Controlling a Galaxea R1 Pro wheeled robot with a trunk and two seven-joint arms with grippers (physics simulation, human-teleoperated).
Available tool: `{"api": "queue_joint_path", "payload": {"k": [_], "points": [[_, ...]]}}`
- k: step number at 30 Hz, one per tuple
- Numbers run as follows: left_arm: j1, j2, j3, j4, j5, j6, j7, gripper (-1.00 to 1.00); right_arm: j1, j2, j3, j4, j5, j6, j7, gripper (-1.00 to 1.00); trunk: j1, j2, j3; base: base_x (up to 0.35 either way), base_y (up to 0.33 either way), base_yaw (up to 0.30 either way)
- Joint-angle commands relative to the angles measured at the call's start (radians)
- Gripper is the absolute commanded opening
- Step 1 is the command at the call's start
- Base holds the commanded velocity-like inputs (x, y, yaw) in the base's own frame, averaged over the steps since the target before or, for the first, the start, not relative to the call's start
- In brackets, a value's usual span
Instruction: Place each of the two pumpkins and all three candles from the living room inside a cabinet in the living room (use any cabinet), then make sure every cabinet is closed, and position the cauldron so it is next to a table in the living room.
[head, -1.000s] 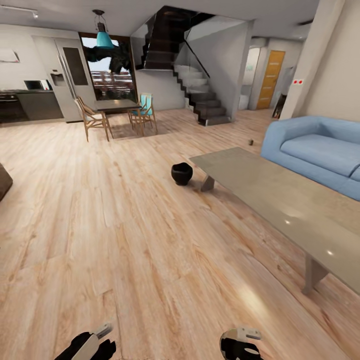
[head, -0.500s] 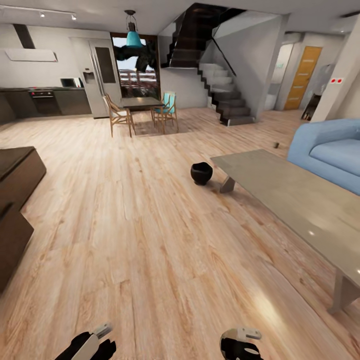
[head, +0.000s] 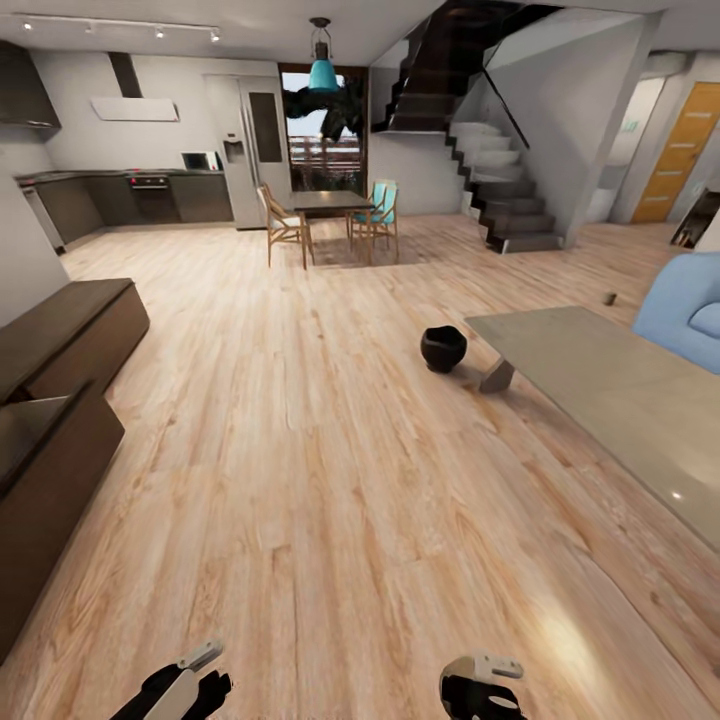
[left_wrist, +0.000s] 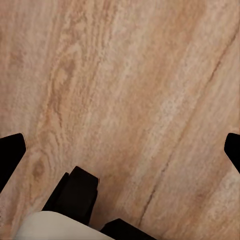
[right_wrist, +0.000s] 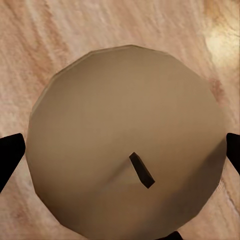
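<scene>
View has swung left: long dark-brown wooden cabinet (head: 60, 400) now near left. Right gripper (right_wrist: 120, 150) pinches stubby tan candle (right_wrist: 125, 145); left gripper (left_wrist: 120, 145) spread, empty.

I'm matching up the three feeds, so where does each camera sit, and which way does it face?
Head view: high on the robot, facing forward and down over the floor toward the cauldron, table and cabinet; both grippers show at the bottom edge.
Left wrist view: on the left arm, facing the floor; dark fingertips.
Right wrist view: on the right arm, facing the candle between the fingertips.
Shared: the wood floor.
</scene>
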Motion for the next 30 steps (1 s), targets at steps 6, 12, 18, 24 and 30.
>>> {"api": "queue_joint_path", "payload": {"k": [6, 12, 18, 24, 30], "points": [[0.000, 0.001, -0.008, -0.002, 0.009, 0.002, 0.008, 1.00, 0.000, 0.000, 0.009, -0.001, -0.009, -0.004, -0.005, -1.00, 0.000, 0.000, -0.004, 0.000, 0.000, 0.275], [0.000, 0.001, -0.008, -0.002, 0.009, 0.002, 0.008, 1.00, 0.000, 0.000, 0.010, -0.001, -0.009, -0.005, -0.005, -1.00, 0.000, 0.000, -0.007, 0.000, 0.000, 0.275], [0.000, 0.000, -0.013, -0.003, 0.005, 0.000, 0.008, 1.00, 0.000, -0.003, 0.010, -0.003, -0.008, -0.019, 0.006, -1.00, 0.000, 0.000, -0.010, 0.127, 0.000, 0.275], [0.000, 0.000, -0.015, -0.003, 0.003, -0.001, 0.008, 1.00, 0.000, -0.003, 0.010, -0.004, -0.009, -0.066, 0.011, -1.00, 0.000, 0.000, -0.013, 0.311, -0.032, 0.275], [0.000, 0.000, -0.015, -0.003, 0.002, -0.001, 0.008, 1.00, -0.001, -0.003, 0.010, -0.004, -0.009, -0.070, 0.012, -1.00, 0.000, 0.000, -0.016, 0.324, -0.099, 0.275]]}}
